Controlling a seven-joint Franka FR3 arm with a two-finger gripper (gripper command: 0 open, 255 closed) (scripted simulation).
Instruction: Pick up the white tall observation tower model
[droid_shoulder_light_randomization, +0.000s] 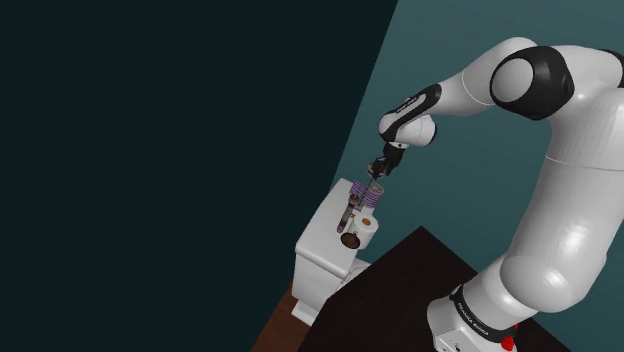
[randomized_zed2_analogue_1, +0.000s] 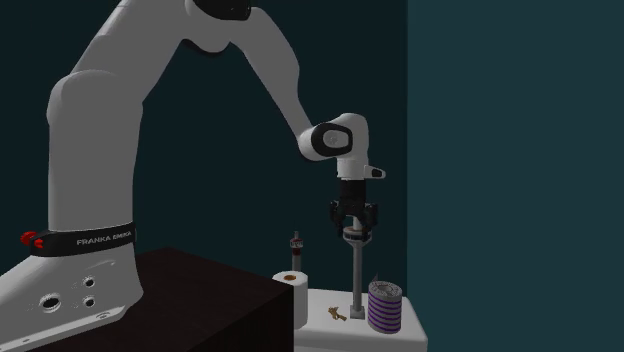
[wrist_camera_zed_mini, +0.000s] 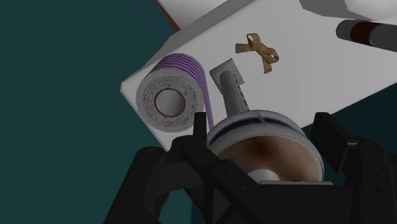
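While the white robot arm (randomized_zed2_analogue_1: 180, 90) bends down from its dark brown box stand (randomized_zed2_analogue_1: 200, 300), its black two-finger gripper (randomized_zed2_analogue_1: 353, 226) points straight down over the flat top of a white toilet tank (droid_shoulder_light_randomization: 318, 250). On that flat top is the tall pale grey tower model (randomized_zed2_analogue_1: 355, 275). It has a thin pole, a small square foot and a round top shaped like a bowl. The gripper's two fingers (wrist_camera_zed_mini: 199, 130) sit one on each side of the round top but stand open, so the jaws are not yet closed on the tower model. The tower is upright, and its foot is down at the tank top. Just beside the tower, a fat roll with purple and white stripes (randomized_zed2_analogue_1: 384, 307) stands on its end. A little gold bow (wrist_camera_zed_mini: 257, 51) lies flat on the tank top near the tower's foot. A white toilet paper roll with a brown hole (randomized_zed2_analogue_1: 291, 285) stands at the second exterior view's left end of the tank, next to the box stand. Behind it is a small dark red and grey stick (randomized_zed2_analogue_1: 295, 245). A dark teal wall (randomized_zed2_analogue_1: 500, 150) is behind it all.
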